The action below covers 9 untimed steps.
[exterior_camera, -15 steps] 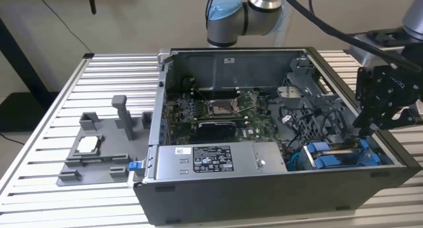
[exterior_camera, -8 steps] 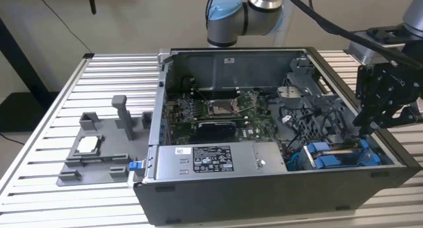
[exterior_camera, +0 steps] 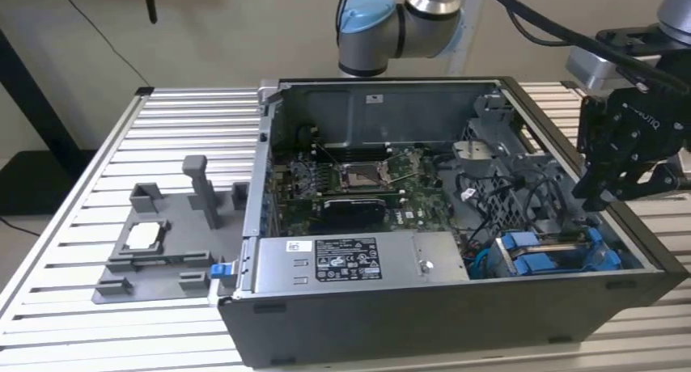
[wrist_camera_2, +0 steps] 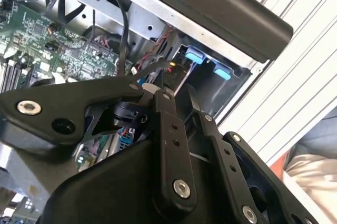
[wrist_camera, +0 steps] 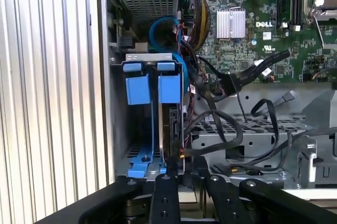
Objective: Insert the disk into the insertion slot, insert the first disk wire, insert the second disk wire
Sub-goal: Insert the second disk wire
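The disk (wrist_camera: 171,124) stands on edge inside the insertion slot (wrist_camera: 139,89), a grey bay with blue trim at the case's front corner on the exterior view's right (exterior_camera: 545,263). My gripper (exterior_camera: 597,200) hangs just over the slot's far end, by the case wall. In both wrist views its fingers (wrist_camera: 164,192) show at the disk's end. They are part open just above the black connector of a disk wire (wrist_camera_2: 174,79) with red and yellow leads. The gripper (wrist_camera_2: 171,89) hides the spot where connector and disk meet. The slot's blue tabs (wrist_camera_2: 195,55) sit beyond the connector.
The open case holds a motherboard (exterior_camera: 362,182) and a grey labelled power-supply box (exterior_camera: 345,259) at the front. Loose black cables (wrist_camera: 247,76) lie beside the bay over a metal cage. A grey fixture (exterior_camera: 162,243) sits on the slatted table (exterior_camera: 141,145), on the exterior view's left.
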Each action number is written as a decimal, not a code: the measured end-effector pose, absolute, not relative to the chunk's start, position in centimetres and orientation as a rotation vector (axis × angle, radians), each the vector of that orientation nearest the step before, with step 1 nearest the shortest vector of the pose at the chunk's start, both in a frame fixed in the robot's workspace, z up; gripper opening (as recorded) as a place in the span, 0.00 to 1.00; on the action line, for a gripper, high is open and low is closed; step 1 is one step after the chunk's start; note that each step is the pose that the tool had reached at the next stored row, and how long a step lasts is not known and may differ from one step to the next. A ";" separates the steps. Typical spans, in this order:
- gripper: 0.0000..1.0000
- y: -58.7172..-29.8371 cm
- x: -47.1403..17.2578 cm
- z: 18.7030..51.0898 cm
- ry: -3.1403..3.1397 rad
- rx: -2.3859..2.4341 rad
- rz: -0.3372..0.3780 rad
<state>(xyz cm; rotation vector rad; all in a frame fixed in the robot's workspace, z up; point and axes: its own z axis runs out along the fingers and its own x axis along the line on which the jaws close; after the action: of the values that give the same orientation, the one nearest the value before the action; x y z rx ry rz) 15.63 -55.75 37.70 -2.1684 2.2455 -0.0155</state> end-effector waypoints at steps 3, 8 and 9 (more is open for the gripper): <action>0.27 -55.6 15.1 37.7 2.245 -2.169 -0.016; 0.27 -55.2 14.3 37.7 2.245 -2.168 -0.016; 0.27 -55.1 14.2 37.7 2.245 -2.168 -0.016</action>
<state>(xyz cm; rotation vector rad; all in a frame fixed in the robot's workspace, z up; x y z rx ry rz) 14.15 -55.10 37.70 -2.1682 2.2455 -0.0158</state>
